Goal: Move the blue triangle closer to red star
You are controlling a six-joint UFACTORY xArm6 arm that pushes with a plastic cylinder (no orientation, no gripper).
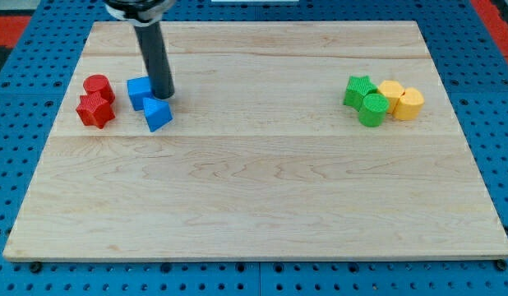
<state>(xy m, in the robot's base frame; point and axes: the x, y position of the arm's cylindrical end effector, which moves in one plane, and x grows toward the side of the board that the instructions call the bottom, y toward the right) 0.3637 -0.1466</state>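
The blue triangle (157, 113) lies on the wooden board at the view's upper left. The red star (94, 110) lies to its left, with a gap between them. My tip (163, 94) is down on the board just above the triangle's upper right corner, and right beside a blue cube (140, 92). The tip seems to touch or nearly touch both blue blocks. The rod rises from the tip toward the view's top.
A red cylinder (99, 86) sits just above the red star. At the view's right, a green star (358, 90), green cylinder (373, 109), and two yellow blocks (392, 93) (408, 104) cluster together. The board's edges (254, 261) border blue pegboard.
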